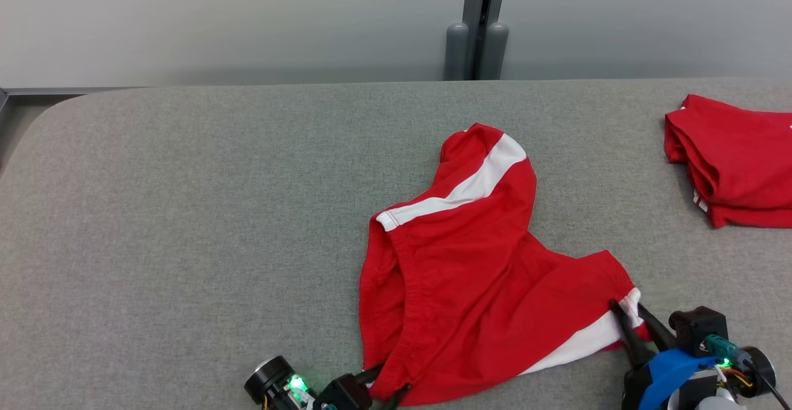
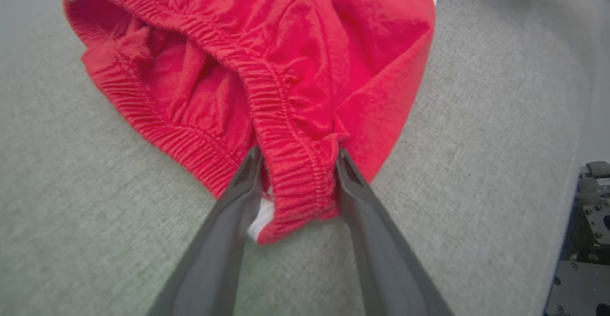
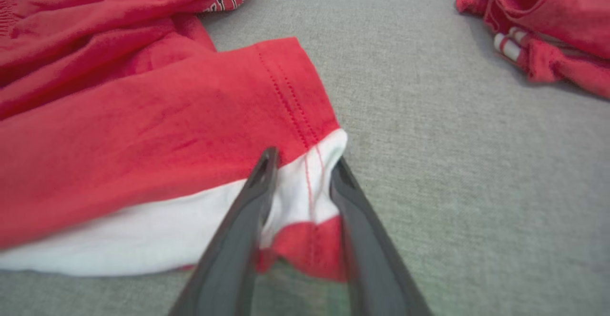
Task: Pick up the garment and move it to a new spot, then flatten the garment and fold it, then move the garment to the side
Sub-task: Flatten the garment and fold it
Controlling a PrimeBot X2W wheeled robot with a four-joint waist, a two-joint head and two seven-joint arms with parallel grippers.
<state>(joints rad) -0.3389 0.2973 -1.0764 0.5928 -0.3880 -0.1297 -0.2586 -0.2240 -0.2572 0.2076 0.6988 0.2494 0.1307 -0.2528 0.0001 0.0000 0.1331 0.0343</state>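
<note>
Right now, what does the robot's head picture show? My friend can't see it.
Rumpled red shorts with white stripes lie on a grey table, the left gripper pinching the waistband and the right gripper pinching a leg hem. More red clothing sits folded at the far right.

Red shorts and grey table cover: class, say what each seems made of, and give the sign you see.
Red shorts: probably soft knitted fabric, matte with a faint sheen; it crumples, the waistband is gathered elastic, the hem shows stitch rows. Grey table cover: seemingly felt-like or woven textile, matte; its surface looks finely flecked.
</note>
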